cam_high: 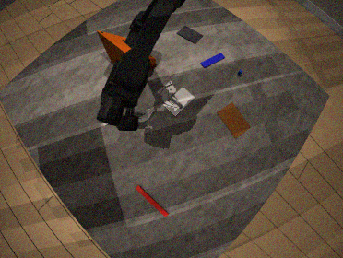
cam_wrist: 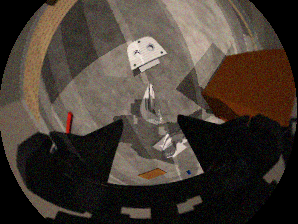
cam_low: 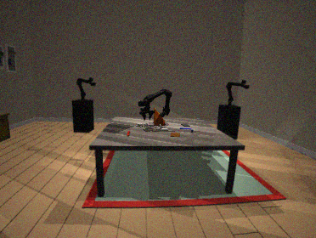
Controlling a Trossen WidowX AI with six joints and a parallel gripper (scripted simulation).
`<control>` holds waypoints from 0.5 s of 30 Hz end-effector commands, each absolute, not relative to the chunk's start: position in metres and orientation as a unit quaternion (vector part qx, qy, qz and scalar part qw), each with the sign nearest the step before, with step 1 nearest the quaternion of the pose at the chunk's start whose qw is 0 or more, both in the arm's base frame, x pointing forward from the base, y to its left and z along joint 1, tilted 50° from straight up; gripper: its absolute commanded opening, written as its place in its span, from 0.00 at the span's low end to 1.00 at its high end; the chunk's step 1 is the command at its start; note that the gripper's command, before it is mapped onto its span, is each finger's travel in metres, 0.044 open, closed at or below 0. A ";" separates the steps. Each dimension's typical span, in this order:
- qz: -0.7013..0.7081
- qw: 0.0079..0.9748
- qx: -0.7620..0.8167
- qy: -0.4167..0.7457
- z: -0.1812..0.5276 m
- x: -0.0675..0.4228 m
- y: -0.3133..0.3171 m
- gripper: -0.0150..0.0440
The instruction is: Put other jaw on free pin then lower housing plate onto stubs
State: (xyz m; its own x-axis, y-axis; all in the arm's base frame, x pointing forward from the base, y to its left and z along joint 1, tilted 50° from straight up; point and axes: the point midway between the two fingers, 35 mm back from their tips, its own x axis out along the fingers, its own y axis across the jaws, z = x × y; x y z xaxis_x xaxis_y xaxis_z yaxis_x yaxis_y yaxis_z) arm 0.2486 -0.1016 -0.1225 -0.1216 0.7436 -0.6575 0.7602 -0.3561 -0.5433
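My gripper (cam_high: 116, 122) (cam_low: 147, 116) (cam_wrist: 150, 120) is open, with nothing between its fingers, above the table. A loose silvery jaw (cam_wrist: 150, 106) lies on the table beyond the fingertips in the wrist view; in the top view it shows partly beside the gripper. The white base (cam_high: 186, 98) carries the other silvery jaw (cam_high: 170, 87) and shows between the fingers in the wrist view, lower right of the loose jaw. The pins are too small to make out. The white housing plate (cam_wrist: 146, 52) with holes lies apart, farther out in the wrist view; the gripper mostly hides it in the top view.
A large orange wedge (cam_high: 112, 45) (cam_low: 158, 118) (cam_wrist: 252, 82) stands close beside the arm. A blue bar (cam_high: 212, 60), a small blue piece (cam_high: 240, 73), a dark tile (cam_high: 189, 34), a brown plate (cam_high: 233, 120) (cam_wrist: 152, 173) and a red bar (cam_high: 152, 201) (cam_wrist: 69, 123) lie around.
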 end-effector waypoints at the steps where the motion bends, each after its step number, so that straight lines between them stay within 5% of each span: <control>1: -0.497 0.005 0.662 0.561 -0.124 0.248 -0.106 1.00; 15: -0.496 0.004 0.662 0.562 -0.153 0.243 -0.073 1.00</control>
State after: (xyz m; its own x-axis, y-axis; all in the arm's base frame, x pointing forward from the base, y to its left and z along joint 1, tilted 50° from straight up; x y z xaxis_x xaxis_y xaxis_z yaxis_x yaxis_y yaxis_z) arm 0.2436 -0.0765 -0.1508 -0.1265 0.7370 -0.6640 0.7509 -0.3662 -0.5496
